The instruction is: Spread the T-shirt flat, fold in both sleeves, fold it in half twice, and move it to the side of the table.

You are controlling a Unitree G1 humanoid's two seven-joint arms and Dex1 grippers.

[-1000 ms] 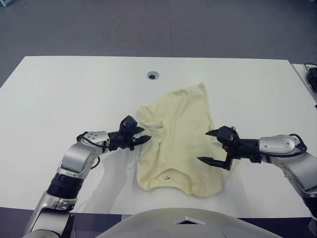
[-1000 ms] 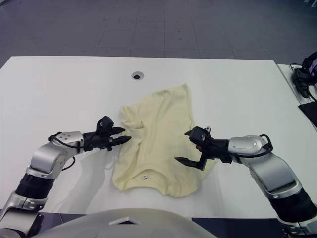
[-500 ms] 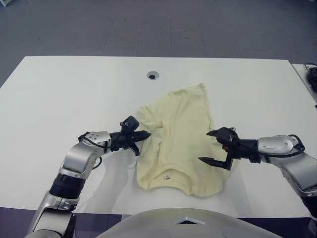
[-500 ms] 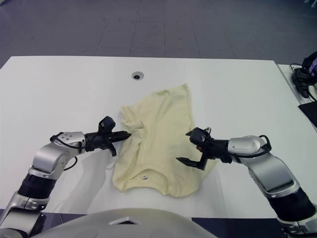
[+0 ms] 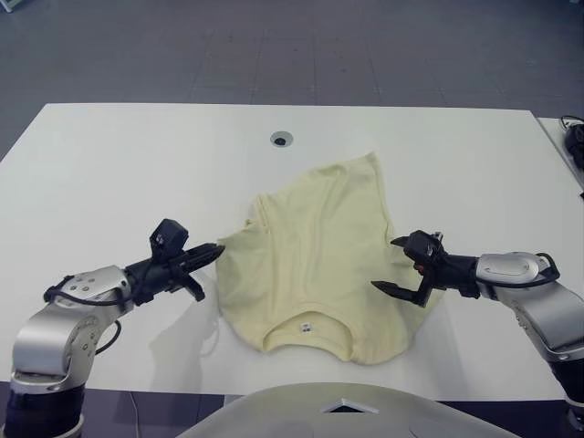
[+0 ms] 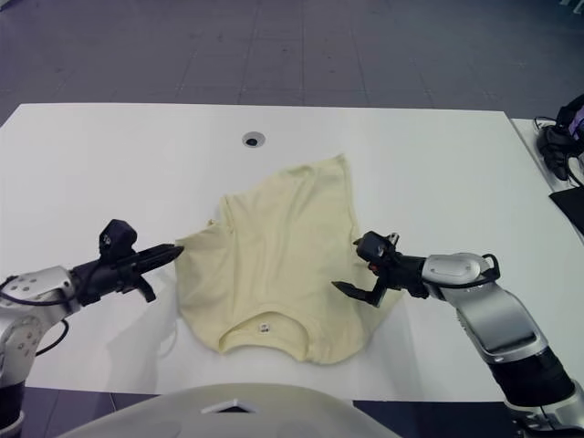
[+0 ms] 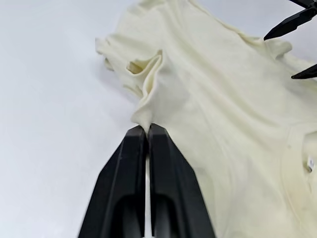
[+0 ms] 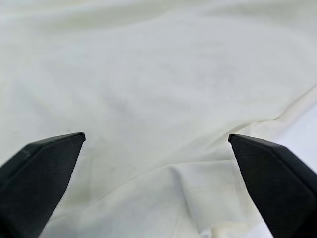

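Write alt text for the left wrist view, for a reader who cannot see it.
The left gripper, two black fingers, is shut on a pinched edge of the pale yellow T-shirt, which lies rumpled on the white table. The right gripper hangs open over the shirt's far side.

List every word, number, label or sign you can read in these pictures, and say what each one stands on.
Nothing here can be quoted as readable text.
Neck label, inside the collar of the T-shirt: a small white tag whose marks are too small to read.
No other word, number or sign is visible.
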